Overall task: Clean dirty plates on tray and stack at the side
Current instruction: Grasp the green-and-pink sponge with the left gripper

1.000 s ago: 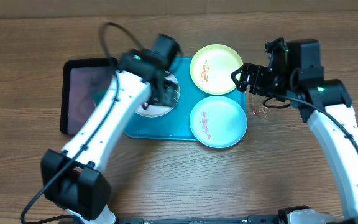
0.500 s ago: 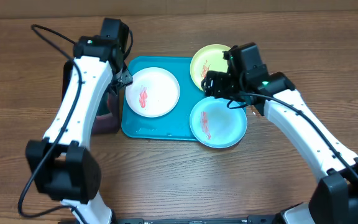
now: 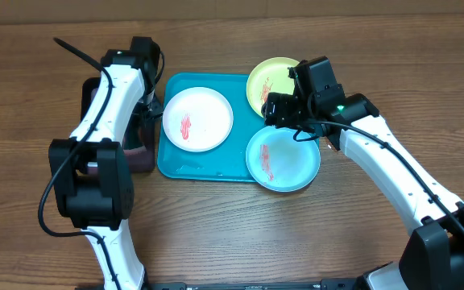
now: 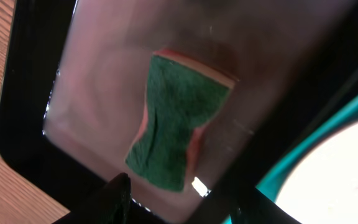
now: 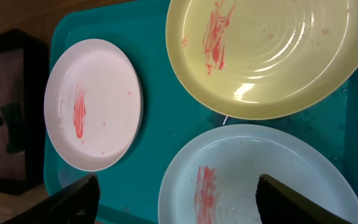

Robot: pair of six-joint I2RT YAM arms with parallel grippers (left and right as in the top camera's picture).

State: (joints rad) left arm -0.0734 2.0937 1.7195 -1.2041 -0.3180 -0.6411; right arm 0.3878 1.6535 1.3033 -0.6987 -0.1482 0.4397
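Table (image 3: 216, 234): bare wood nearest the arm bases, the likely spot for the clean stack.
Light blue plate (image 3: 284, 165): at 4 o'clock on the tray, with its outer edge over the tray's rim. It has a red-orange smear near its middle.
Right gripper (image 5: 178, 186): hangs over the light blue plate with its fingers spread wide and nothing between them.
Tray (image 3: 208, 165): turquoise, and it carries all three plates. Its floor looks wet in the right wrist view.
White plate (image 3: 204, 121): at 9 o'clock on the tray, lying flat, with one red streak.
Left gripper (image 4: 182, 196): over the black tray (image 4: 23, 124), fingers apart. Nothing is clamped, and the sponge lies just ahead of them.
Sponge (image 4: 176, 118): green-faced and pinched at the waist, so probably soft. It lies in pinkish water.
Yellow-green plate (image 3: 266, 80): at 1 o'clock, farthest out, with smears left of its centre.
Handling: the plates look like thin plastic, so probably light and stiff, and slick where wet.
Where to hold: the raised rim. The overhanging lip of the light blue plate is the easiest place to pinch.
Risk: a plate may skate under the sponge unless it is steadied.
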